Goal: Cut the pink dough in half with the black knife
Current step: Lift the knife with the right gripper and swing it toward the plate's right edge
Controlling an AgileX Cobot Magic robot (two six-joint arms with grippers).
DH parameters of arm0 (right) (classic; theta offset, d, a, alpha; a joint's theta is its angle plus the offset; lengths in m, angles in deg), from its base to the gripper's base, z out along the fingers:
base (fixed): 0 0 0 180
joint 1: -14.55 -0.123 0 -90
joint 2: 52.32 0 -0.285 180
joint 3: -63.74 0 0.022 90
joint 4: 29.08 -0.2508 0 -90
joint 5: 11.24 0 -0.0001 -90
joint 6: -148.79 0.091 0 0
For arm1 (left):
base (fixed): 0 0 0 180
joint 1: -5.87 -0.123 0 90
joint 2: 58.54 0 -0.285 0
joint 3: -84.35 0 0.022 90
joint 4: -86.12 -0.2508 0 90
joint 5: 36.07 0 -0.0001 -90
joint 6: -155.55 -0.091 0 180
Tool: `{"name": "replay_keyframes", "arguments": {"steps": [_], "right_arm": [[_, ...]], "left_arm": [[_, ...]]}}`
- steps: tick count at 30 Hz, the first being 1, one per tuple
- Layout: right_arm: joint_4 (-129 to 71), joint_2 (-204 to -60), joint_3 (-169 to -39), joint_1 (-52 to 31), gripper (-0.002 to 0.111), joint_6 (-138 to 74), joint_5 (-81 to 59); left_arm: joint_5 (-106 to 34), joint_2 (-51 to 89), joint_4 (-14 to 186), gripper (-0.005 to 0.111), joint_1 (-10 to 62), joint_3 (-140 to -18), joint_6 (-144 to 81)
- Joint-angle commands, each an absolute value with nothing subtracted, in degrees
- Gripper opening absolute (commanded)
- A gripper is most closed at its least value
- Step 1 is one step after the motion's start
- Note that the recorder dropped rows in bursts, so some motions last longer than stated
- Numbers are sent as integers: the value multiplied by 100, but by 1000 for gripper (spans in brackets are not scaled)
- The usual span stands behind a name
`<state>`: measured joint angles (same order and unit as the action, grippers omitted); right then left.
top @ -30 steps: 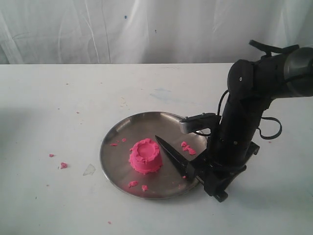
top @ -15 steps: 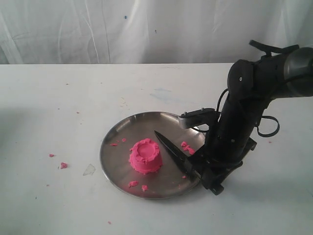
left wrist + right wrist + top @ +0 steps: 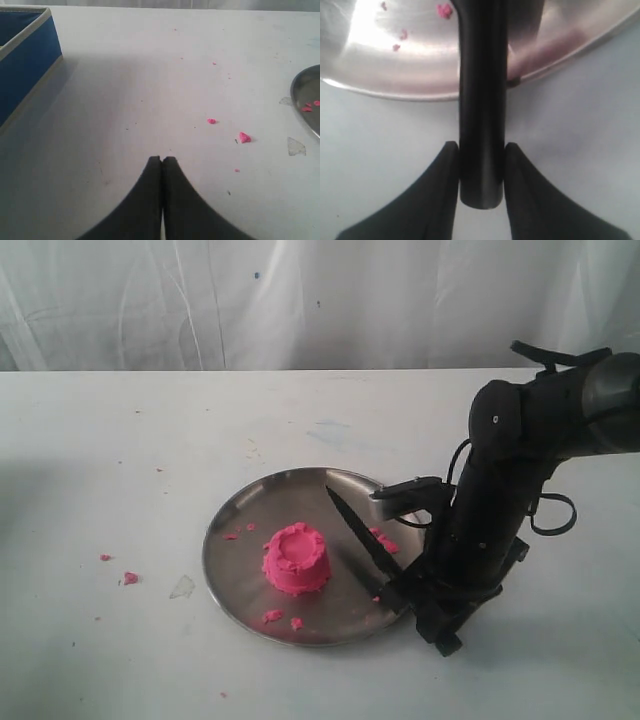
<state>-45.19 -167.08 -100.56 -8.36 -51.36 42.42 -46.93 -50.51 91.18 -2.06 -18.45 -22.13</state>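
Exterior: slim black knife (image 3: 355, 532), clamped in right gripper (image 3: 405, 590), has swung its tip toward far rim of round steel plate (image 3: 230, 580). Bright pink cup-shaped dough lump (image 3: 296, 560) mid-plate, left of blade, uncut; cut probably being lined up.
Left wrist: left gripper (image 3: 162, 160) pressed together, empty, over white table (image 3: 150, 75).
Right wrist: fingers (image 3: 442, 172) clamp knife handle.

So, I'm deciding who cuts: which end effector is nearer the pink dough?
Right. The right end effector grips the black knife at the plate's rim, beside the pink dough; the left end effector is over the table, off the plate.
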Motion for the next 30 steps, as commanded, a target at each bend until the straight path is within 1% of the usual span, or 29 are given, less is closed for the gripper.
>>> {"name": "replay_keyframes", "arguments": {"steps": [1,10,15,21,30], "right_arm": [[-4518,-16655,-10024,-839,12,-5180,3921],[-4518,-16635,-10024,-839,22,-5180,3932],[-4518,-16516,-10024,-839,23,-5180,3942],[-4518,-16258,-10024,-839,27,-5180,3942],[-4518,-16205,-10024,-839,27,-5180,3794]], "left_arm": [[-4681,-5076,9156,0,-200,-1844,-2179],[-4681,-5076,9156,0,-200,-1844,-2179],[-4681,-5076,9156,0,-200,-1844,-2179],[-4681,-5076,9156,0,-200,-1844,-2179],[-4681,-5076,9156,0,-200,-1844,-2179]]}}
